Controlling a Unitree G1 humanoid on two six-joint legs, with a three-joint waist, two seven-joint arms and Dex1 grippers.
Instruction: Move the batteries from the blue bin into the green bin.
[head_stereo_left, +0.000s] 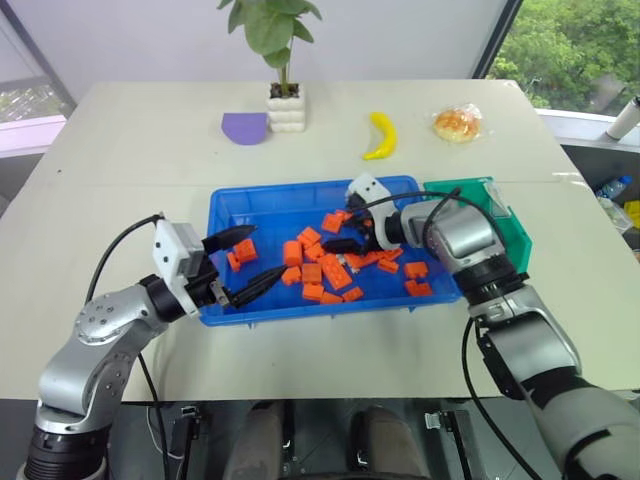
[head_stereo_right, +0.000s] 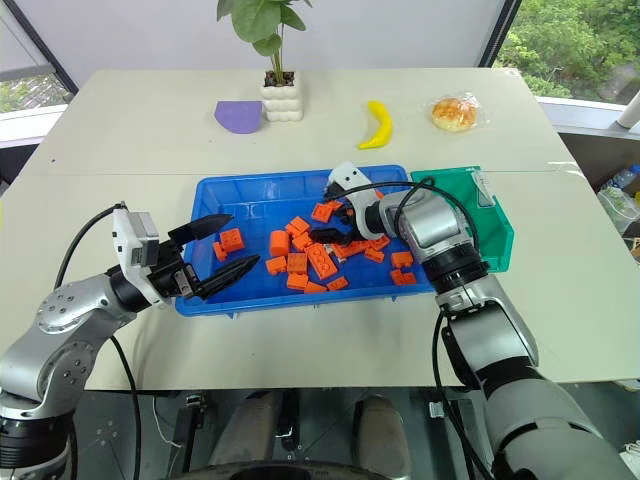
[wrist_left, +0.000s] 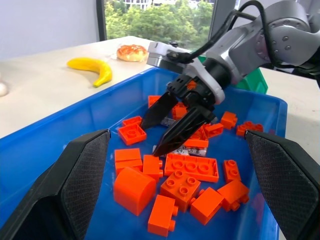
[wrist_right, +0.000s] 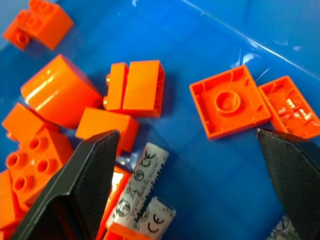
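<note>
Nearest to me, my left claw (head_stereo_left: 245, 262) hangs over the near left corner of the blue bin (head_stereo_left: 268, 199), its two black fingers spread wide with nothing between them. Further in, my right claw (wrist_left: 169, 126) points down into the middle of the bin, fingers also wide apart and empty, tips just above the pile. Orange bricks (head_stereo_left: 312, 272) lie scattered across the bin floor, crowding the batteries (wrist_right: 140, 192): two silvery cylinders lie side by side between my right fingers, with bricks touching them on one side and bare blue floor on the other. Against the bin's right end sits the green bin (head_stereo_right: 497, 240), partly hidden by my right arm. Beyond the bins the pale table (head_stereo_left: 130, 150) is mostly open, with a potted plant (head_stereo_left: 284, 105), a purple disc (head_stereo_left: 246, 128), a banana (head_stereo_left: 381, 135) and a wrapped bun (head_stereo_left: 457, 123) along its far side.
</note>
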